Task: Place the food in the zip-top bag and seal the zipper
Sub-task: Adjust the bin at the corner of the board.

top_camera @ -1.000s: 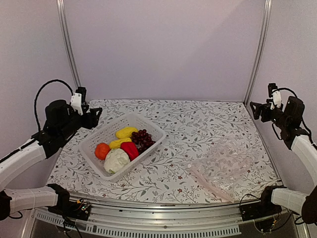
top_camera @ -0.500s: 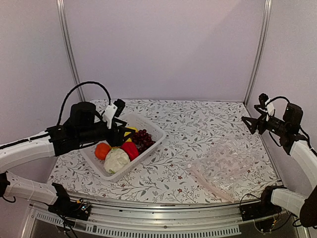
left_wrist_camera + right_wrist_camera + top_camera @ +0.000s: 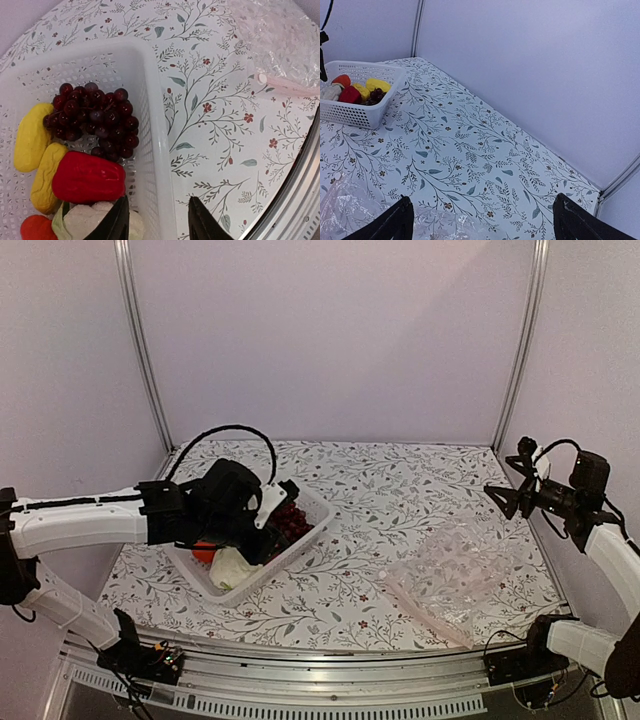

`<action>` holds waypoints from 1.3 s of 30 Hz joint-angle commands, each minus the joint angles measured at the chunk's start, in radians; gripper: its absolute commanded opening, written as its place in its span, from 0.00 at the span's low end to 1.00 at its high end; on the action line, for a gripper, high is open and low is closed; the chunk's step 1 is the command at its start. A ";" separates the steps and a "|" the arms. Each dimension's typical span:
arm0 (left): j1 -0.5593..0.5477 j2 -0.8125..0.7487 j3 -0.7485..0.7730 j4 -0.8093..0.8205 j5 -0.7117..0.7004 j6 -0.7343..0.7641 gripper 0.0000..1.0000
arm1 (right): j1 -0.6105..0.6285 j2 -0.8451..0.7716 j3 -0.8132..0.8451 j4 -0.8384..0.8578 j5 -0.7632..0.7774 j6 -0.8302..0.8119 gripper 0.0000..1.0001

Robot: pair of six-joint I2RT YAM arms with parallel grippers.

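The food lies in a white perforated basket [image 3: 152, 125]: dark grape bunch [image 3: 92, 117], red pepper [image 3: 87, 177], two yellow pieces [image 3: 30, 137], orange fruit [image 3: 35, 229], white cauliflower [image 3: 87, 220]. My left gripper [image 3: 157, 202] [image 3: 262, 543] is open, its fingers straddling the basket's front right wall with a gap on both sides. One finger is inside by the cauliflower, the other outside over the table. The zip-top bag [image 3: 455, 575] [image 3: 280, 40] lies crumpled at the right, a thin pale zipper strip [image 3: 287, 84] on its edge. My right gripper [image 3: 508, 472] [image 3: 482, 210] hangs open, high above the bag's far side.
The basket [image 3: 322, 512] [image 3: 355, 112] stands left of centre on the floral tablecloth [image 3: 400, 490]. Walls and metal posts [image 3: 515, 350] close in the back and sides. The metal front rail [image 3: 320, 690] runs along the near table edge.
My left arm has swung in from the far left and dropped over the basket, its jaws narrowing. My right gripper has shifted slightly inward and lower, still open.
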 commanded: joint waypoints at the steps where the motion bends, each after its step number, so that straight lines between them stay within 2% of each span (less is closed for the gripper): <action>1: -0.013 0.049 0.040 -0.103 -0.024 -0.024 0.39 | -0.005 -0.014 -0.005 -0.048 -0.029 -0.024 0.95; 7: -0.012 0.114 0.062 -0.124 -0.001 -0.035 0.39 | -0.005 -0.017 -0.001 -0.058 -0.039 -0.030 0.95; 21: -0.013 0.274 0.194 -0.164 -0.052 -0.096 0.15 | -0.004 -0.017 0.000 -0.066 -0.043 -0.038 0.95; 28: -0.009 0.409 0.361 -0.186 -0.093 -0.107 0.03 | -0.005 -0.015 0.000 -0.068 -0.044 -0.039 0.95; 32: 0.009 0.514 0.493 -0.207 -0.116 -0.125 0.00 | -0.005 -0.015 0.001 -0.069 -0.043 -0.041 0.95; 37: 0.070 0.614 0.653 -0.229 -0.147 -0.208 0.00 | -0.005 -0.015 0.001 -0.071 -0.043 -0.043 0.95; 39: 0.088 0.642 0.691 -0.215 -0.127 -0.226 0.04 | -0.005 -0.015 0.000 -0.073 -0.043 -0.044 0.95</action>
